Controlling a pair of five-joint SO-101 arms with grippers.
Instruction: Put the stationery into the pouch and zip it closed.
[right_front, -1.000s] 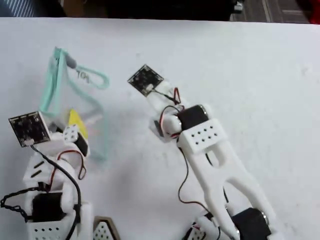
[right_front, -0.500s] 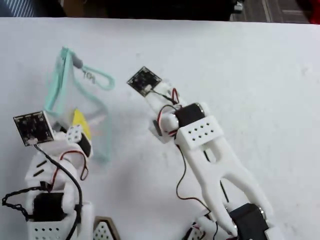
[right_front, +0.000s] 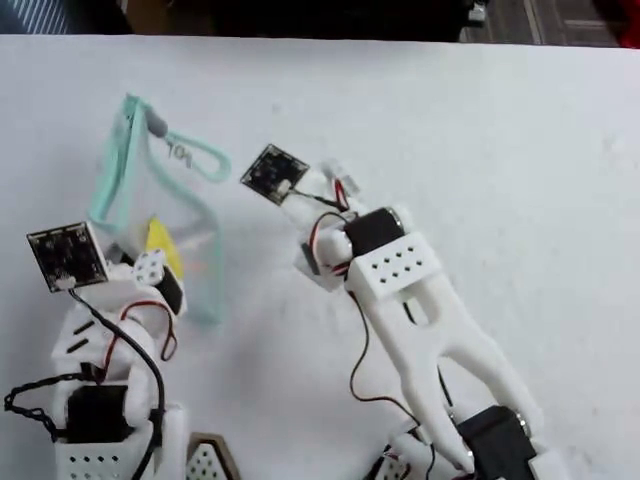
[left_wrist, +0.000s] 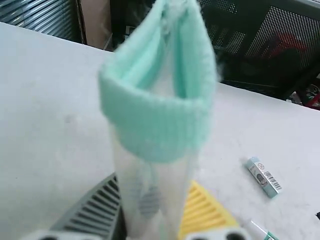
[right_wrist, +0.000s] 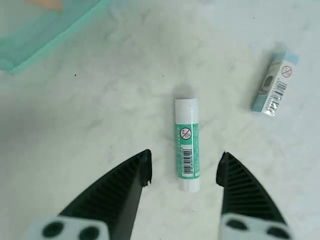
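Note:
The clear pouch with a mint-green rim lies at the table's left, a yellow finger showing through it. My left gripper is shut on the pouch's near end. In the left wrist view the pouch stands up between the grey and yellow fingers, its mouth gaping. My right gripper hangs open just above a green-and-white glue stick that lies on the table in line with the gap. A small eraser lies beyond it, also seen as the eraser from the left wrist.
A corner of the pouch lies a short way from the glue stick. The right arm stretches across the table's middle. Bare white table spreads to the right and back.
The right arm's wrist has swung left, closer to the pouch. The pouch shifted slightly right early on, then stayed put in the left gripper.

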